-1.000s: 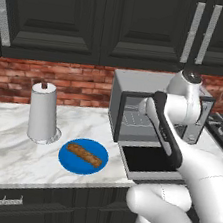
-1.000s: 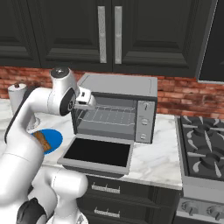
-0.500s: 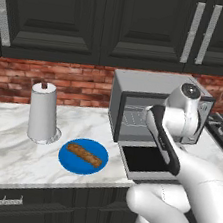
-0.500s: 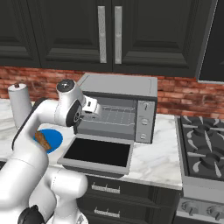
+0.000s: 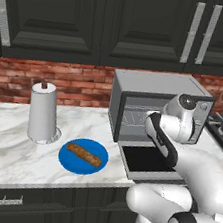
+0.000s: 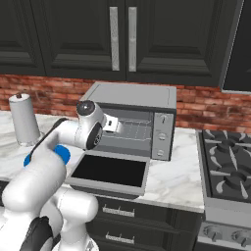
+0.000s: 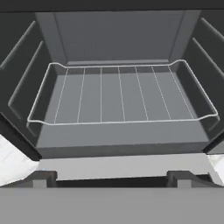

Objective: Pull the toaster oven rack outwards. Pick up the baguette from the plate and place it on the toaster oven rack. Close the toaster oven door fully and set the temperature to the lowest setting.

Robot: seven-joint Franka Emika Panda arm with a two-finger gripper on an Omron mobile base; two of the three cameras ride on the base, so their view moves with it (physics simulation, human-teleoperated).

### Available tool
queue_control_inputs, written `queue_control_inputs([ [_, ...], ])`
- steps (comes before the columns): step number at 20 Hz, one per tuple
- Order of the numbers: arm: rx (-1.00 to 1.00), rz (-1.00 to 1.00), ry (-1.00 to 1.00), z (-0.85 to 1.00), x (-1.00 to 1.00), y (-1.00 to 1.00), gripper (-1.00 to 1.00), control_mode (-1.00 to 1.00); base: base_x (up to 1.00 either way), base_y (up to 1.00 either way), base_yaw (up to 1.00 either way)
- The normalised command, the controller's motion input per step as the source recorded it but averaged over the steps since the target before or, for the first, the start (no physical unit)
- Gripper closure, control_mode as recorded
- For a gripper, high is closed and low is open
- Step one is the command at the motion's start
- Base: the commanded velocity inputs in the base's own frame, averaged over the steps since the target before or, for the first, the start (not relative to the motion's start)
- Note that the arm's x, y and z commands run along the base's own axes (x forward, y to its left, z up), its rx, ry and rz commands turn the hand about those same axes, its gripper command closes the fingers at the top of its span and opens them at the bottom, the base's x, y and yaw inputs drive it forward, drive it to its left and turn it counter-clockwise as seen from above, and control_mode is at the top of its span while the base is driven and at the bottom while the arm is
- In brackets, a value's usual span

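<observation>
The toaster oven (image 5: pixel 157 90) stands on the counter with its door (image 6: pixel 110 170) dropped flat in front. Inside, the wire rack (image 7: pixel 118 94) sits pushed back in the cavity, also seen as the rack (image 6: pixel 136 131). My gripper (image 7: pixel 113 178) is open just outside the oven mouth, facing the rack's front edge with nothing between its fingers; the gripper (image 6: pixel 116 126) hovers above the door's hinge side. The baguette (image 5: pixel 83 155) lies across the blue plate (image 5: pixel 77 167), left of the oven on the counter.
A paper towel roll (image 5: pixel 43 113) stands behind the plate on the left. A gas stove (image 6: pixel 230 171) is to the oven's right. The oven's knobs (image 6: pixel 163 135) are on its right panel. Dark cabinets hang overhead.
The hand has moved toward the oven mouth and a little lower, closing in on the rack. The jaws stayed wide open. Baguette and plate have not moved.
</observation>
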Motion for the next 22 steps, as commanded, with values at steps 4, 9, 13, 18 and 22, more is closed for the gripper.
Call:
queue_control_inputs([
  [4,-0.02,0.0,-0.03,-0.09,0.64,-0.18,-1.0,-1.0,0.0,0.0,0.0],
  [9,-0.02,0.0,0.01,-0.07,0.59,-0.03,-1.0,-1.0,0.0,0.0,0.0],
  [13,0.0,0.0,0.0,-0.17,0.53,-0.01,-1.0,-1.0,0.0,0.0,0.0],
  [18,0.0,0.0,0.0,-0.36,0.29,-0.01,-1.0,-1.0,0.0,0.0,0.0],
  [22,0.0,0.0,0.0,-0.32,0.19,-0.03,-1.0,-1.0,0.0,0.0,0.0],
])
